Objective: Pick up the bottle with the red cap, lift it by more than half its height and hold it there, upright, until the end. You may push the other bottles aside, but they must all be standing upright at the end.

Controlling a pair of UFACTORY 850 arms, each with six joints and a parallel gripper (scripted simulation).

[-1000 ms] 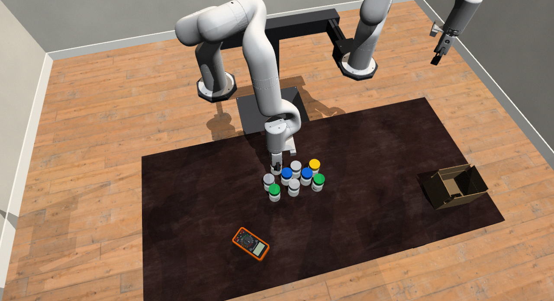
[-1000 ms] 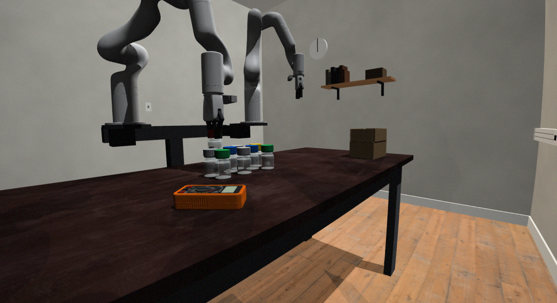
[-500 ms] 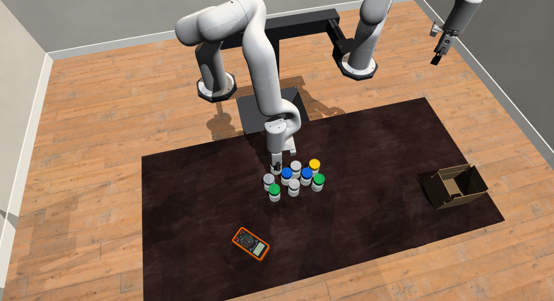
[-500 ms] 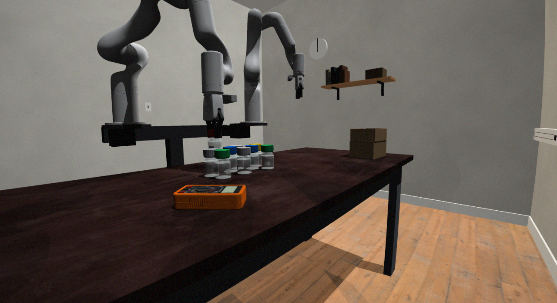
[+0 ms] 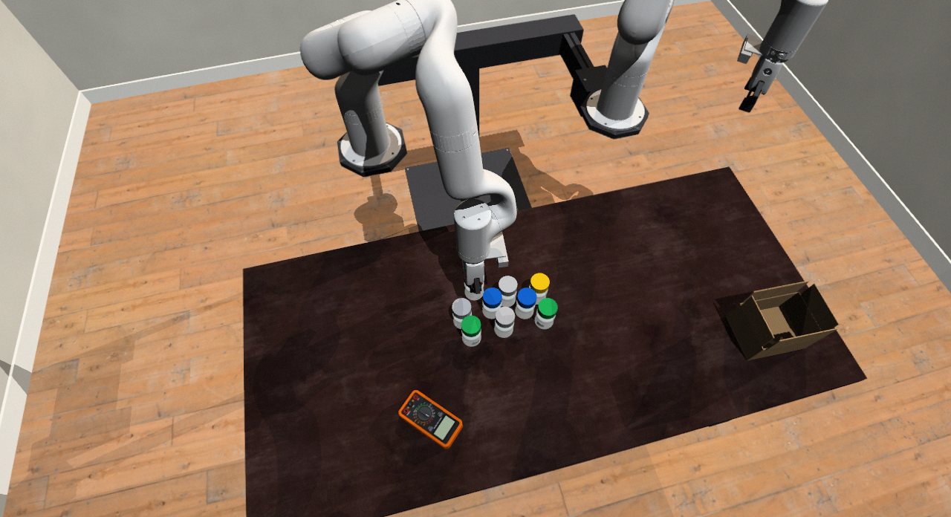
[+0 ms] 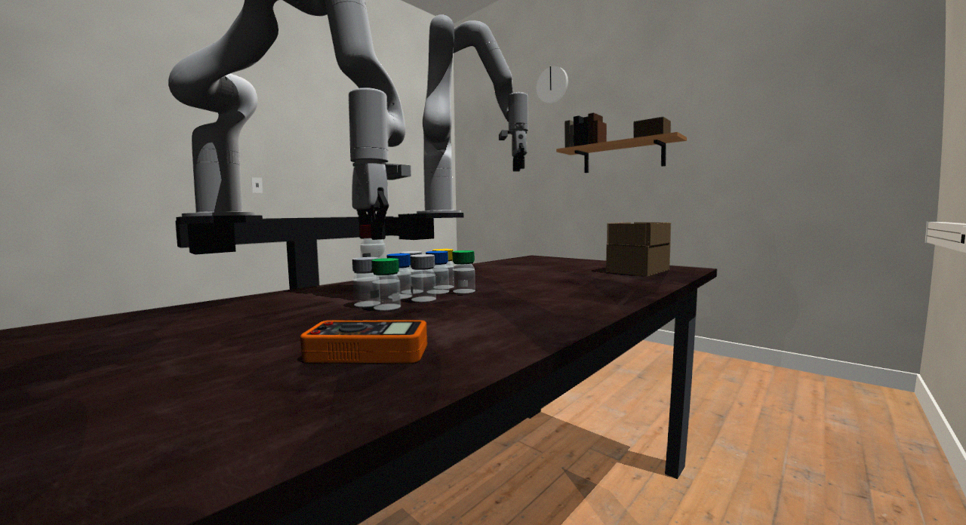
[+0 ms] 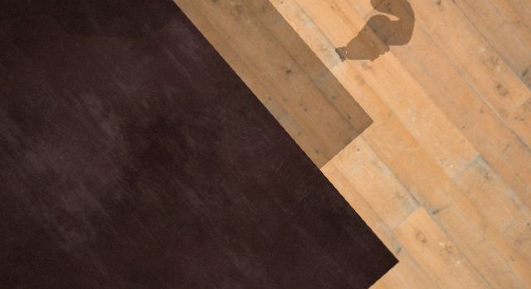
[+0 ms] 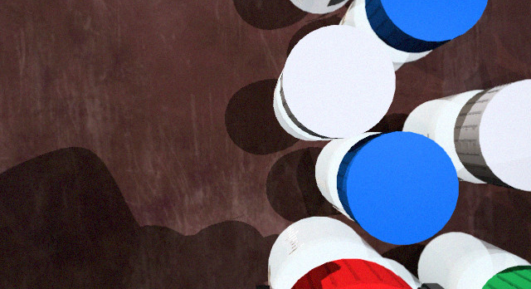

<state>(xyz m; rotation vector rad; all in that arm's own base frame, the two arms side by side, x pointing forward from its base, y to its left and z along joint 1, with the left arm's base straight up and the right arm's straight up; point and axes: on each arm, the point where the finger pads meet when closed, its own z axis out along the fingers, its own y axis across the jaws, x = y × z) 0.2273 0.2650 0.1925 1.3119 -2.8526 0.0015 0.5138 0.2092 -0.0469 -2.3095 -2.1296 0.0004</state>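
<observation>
My right gripper is shut on the red-capped bottle, which hangs upright with its cap well above the neighbouring caps; its base is hidden in the exterior view. The other bottles stand upright close by: green-capped ones, blue-capped ones, a yellow-capped one and several grey- or white-capped ones, such as the front grey-capped bottle. My left gripper is open and empty, high beyond the table.
An orange multimeter lies on the dark table, nearer the front than the bottles. An open cardboard box stands near the table's right end. The left wrist view shows a table corner and the floor.
</observation>
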